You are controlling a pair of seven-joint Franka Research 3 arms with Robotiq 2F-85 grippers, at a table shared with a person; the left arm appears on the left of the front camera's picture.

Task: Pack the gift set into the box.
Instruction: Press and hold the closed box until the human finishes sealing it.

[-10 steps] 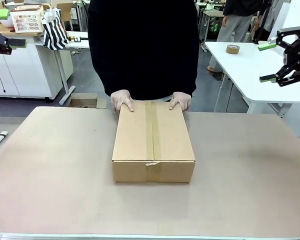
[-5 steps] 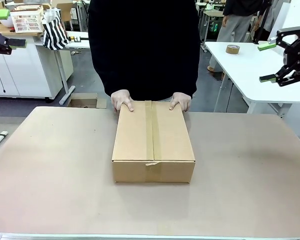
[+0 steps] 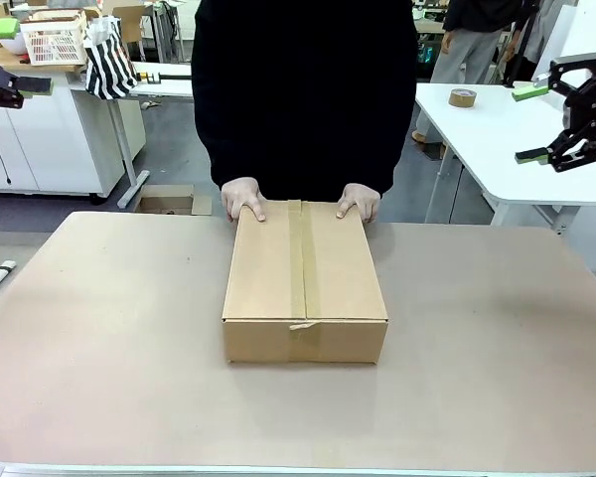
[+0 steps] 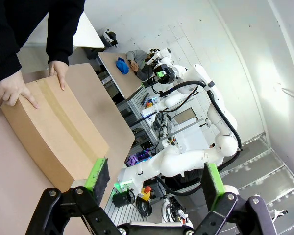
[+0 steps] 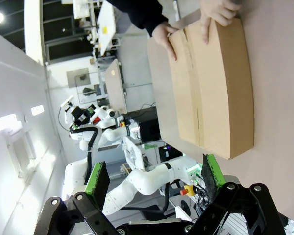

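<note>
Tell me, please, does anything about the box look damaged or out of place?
Only a small thing: the end of the tape curls loose at the near edge of the box. Otherwise the box sits closed and straight.

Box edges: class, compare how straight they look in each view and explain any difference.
Front view: the box has straight, sharp edges under even light. Left wrist view: its long edges bow, from the wide-angle lens. Right wrist view: they bulge likewise.

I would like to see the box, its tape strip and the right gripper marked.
box (image 3: 261, 273), front view, bare top panel.
tape strip (image 3: 298, 260), front view, middle of the strip.
right gripper (image 3: 528, 124), front view, midway between its fingertips.
</note>
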